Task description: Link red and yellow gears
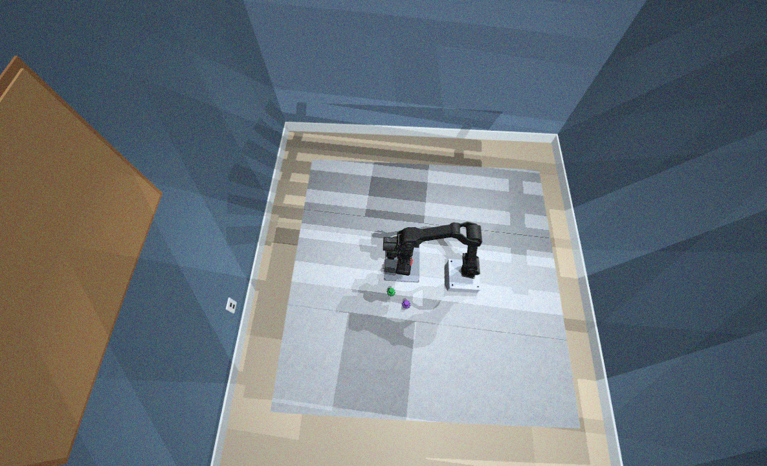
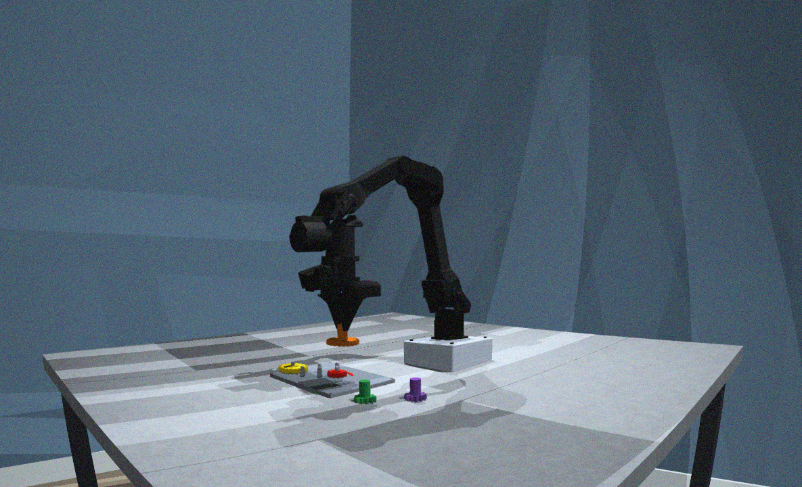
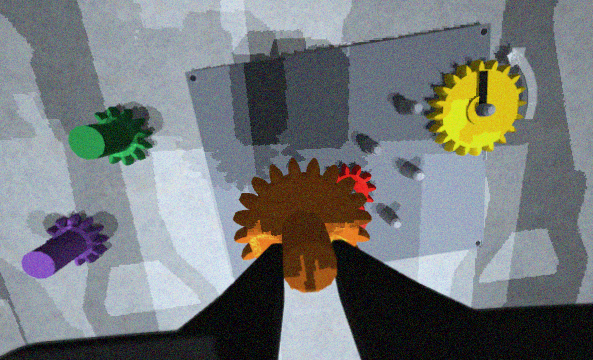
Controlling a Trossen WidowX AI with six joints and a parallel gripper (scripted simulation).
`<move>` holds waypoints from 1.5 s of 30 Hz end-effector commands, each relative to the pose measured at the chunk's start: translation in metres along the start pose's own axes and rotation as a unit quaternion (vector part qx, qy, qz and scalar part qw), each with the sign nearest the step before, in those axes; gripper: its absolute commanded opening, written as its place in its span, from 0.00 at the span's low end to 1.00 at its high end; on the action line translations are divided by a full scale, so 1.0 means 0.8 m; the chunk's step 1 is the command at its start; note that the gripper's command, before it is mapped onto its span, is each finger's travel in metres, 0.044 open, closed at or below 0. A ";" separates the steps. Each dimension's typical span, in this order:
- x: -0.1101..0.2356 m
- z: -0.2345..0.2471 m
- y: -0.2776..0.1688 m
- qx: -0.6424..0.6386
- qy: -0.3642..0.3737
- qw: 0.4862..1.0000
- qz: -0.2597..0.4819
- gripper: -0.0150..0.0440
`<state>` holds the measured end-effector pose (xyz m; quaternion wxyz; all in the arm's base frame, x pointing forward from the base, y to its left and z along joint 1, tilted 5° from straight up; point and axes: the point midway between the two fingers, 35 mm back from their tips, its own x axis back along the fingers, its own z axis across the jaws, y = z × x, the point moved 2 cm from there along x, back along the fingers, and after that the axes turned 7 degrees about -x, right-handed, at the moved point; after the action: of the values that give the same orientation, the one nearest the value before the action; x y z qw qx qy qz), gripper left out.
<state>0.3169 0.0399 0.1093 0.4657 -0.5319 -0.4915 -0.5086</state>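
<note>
My gripper (image 2: 342,327) (image 3: 307,252) is shut on the stem of the orange gear (image 2: 342,341) (image 3: 296,200), which hangs level above the grey board (image 2: 371,385) (image 3: 451,200). In the wrist view it hides part of the red gear (image 2: 337,373) (image 3: 358,184). The yellow gear (image 2: 288,368) (image 3: 456,120) with its black stripe sits at the board's far end. Several empty pegs stand between red and yellow, among them one peg (image 3: 411,169) near the middle. The green gear (image 1: 390,291) (image 2: 365,392) (image 3: 87,142) and purple gear (image 1: 406,303) (image 2: 415,389) (image 3: 38,264) stand upright on the table.
The white arrow (image 3: 531,85) curves beside the yellow gear. The arm's white base block (image 1: 464,285) (image 2: 428,354) stands on the table beside the board. The arm covers much of the board in the top view. The green gear stands nearer the board than the purple gear.
</note>
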 end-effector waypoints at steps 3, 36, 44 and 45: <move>-0.007 -0.017 0.004 0.001 -0.004 1.000 0.003 0.25; -0.032 -0.106 0.020 0.001 -0.011 1.000 0.004 0.25; -0.029 -0.106 0.020 0.001 -0.011 1.000 0.004 0.25; -0.029 -0.106 0.020 0.001 -0.011 1.000 0.004 0.25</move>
<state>0.3260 -0.0466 0.0894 0.4626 -0.5387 -0.4935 -0.5022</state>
